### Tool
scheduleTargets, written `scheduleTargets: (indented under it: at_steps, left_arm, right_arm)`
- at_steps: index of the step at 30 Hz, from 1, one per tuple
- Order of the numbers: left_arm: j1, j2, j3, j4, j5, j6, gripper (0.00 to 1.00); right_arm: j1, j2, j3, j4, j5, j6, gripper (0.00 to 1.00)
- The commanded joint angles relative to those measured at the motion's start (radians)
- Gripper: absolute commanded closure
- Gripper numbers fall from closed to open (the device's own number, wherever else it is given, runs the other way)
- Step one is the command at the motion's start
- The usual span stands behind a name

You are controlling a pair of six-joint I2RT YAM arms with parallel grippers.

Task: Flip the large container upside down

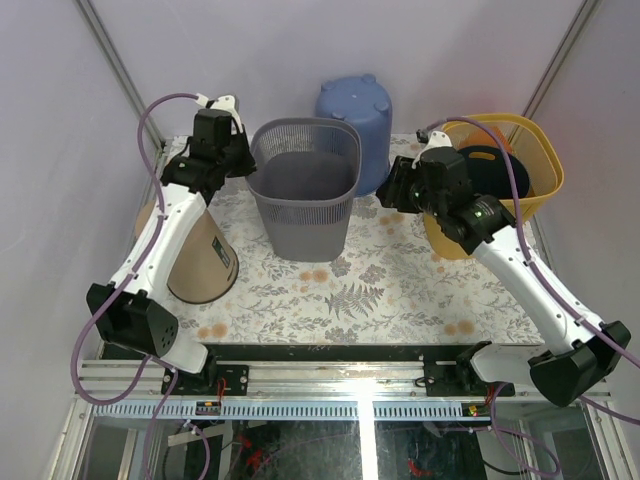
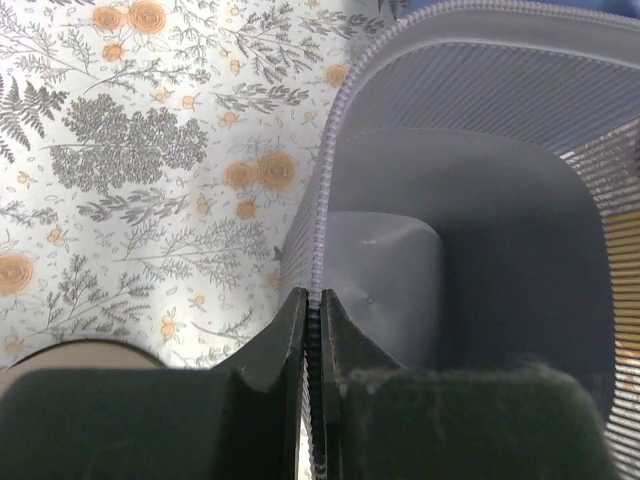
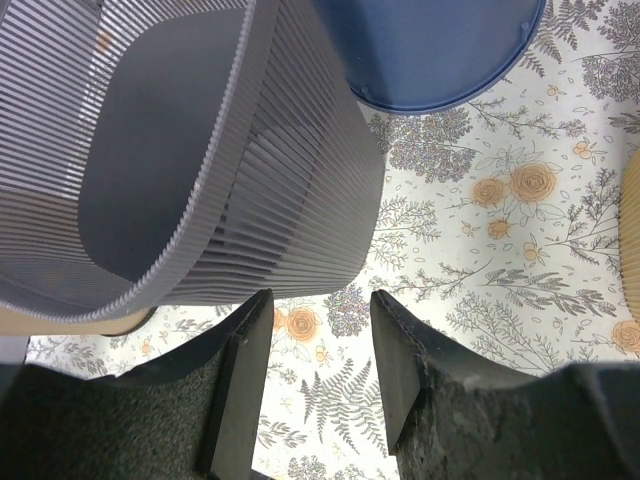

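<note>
The large container is a grey slatted basket [image 1: 305,190], upright with its mouth up, at the middle back of the floral table. My left gripper [image 1: 243,160] is shut on the basket's left rim [image 2: 320,250], one finger outside the wall and one inside. My right gripper [image 1: 388,190] is open and empty, just right of the basket's right side and apart from it. In the right wrist view the basket [image 3: 190,160] fills the upper left, above and left of the open gripper [image 3: 322,300].
A blue tub [image 1: 358,125] stands upside down behind the basket, also in the right wrist view [image 3: 430,50]. A yellow basket [image 1: 520,160] sits at the back right behind my right arm. A tan cone-shaped container [image 1: 195,255] lies at the left under my left arm.
</note>
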Motion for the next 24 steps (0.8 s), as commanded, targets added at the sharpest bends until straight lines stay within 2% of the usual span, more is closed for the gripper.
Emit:
scheduleTargets:
  at_steps: [1,5,10,15,24]
  left_arm:
    - [0.003,-0.077,0.139,-0.081,-0.014,0.006,1.0]
    - [-0.043,-0.075,0.268,-0.18,-0.086,0.04,1.0]
    - [-0.203,-0.026,0.407,-0.306,-0.3,0.111,1.0]
    - [-0.361,0.032,0.451,-0.356,-0.555,0.162,1.0]
    - [-0.414,0.059,0.456,-0.384,-0.74,0.193,1.0]
  right_arm:
    - [0.005,-0.055,-0.01,0.019,-0.006,0.01,0.49]
    - [0.006,-0.078,-0.032,0.016,-0.006,0.021,0.5]
    - [0.006,-0.1,-0.048,0.002,-0.005,0.024,0.5]
    - [0.005,-0.125,-0.05,-0.017,0.016,0.019,0.5]
    - [0.004,-0.206,-0.137,-0.024,0.037,0.031,0.53]
